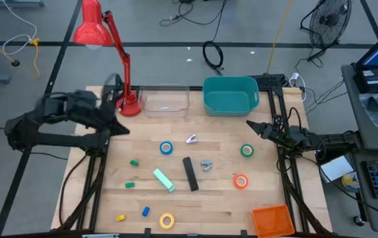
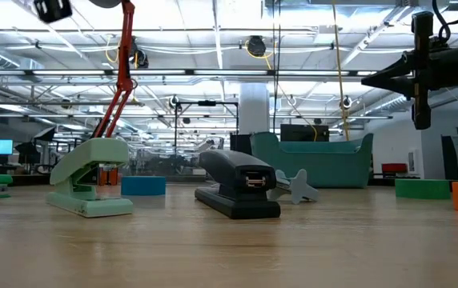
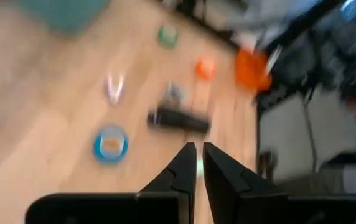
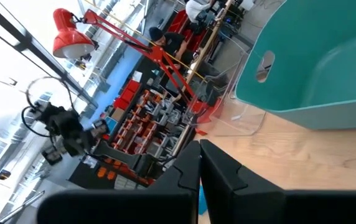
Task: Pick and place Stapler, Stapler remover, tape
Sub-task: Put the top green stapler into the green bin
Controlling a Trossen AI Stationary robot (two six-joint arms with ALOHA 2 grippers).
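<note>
The black stapler (image 1: 189, 173) (image 2: 237, 188) lies flat near the table's middle, and a silver stapler remover (image 1: 207, 164) lies just right of it. Tape rolls lie flat and apart: blue (image 1: 166, 148), green (image 1: 246, 151), orange (image 1: 241, 181), yellow (image 1: 167, 221). My left gripper (image 1: 124, 127) (image 3: 198, 152) hangs shut above the table's left side, slanting down toward the blue tape (image 3: 110, 144) and the stapler (image 3: 178, 119), with nothing held. My right gripper (image 1: 250, 123) (image 4: 200, 146) hovers shut and level over the right side, near the teal bin.
A teal bin (image 1: 230, 94) and a clear container (image 1: 165, 100) stand at the far edge beside a red lamp (image 1: 103, 33). A mint stapler (image 1: 163, 179), a pale remover-like piece (image 1: 191, 139), small coloured blocks (image 1: 134, 162) and an orange tray (image 1: 272, 220) share the table.
</note>
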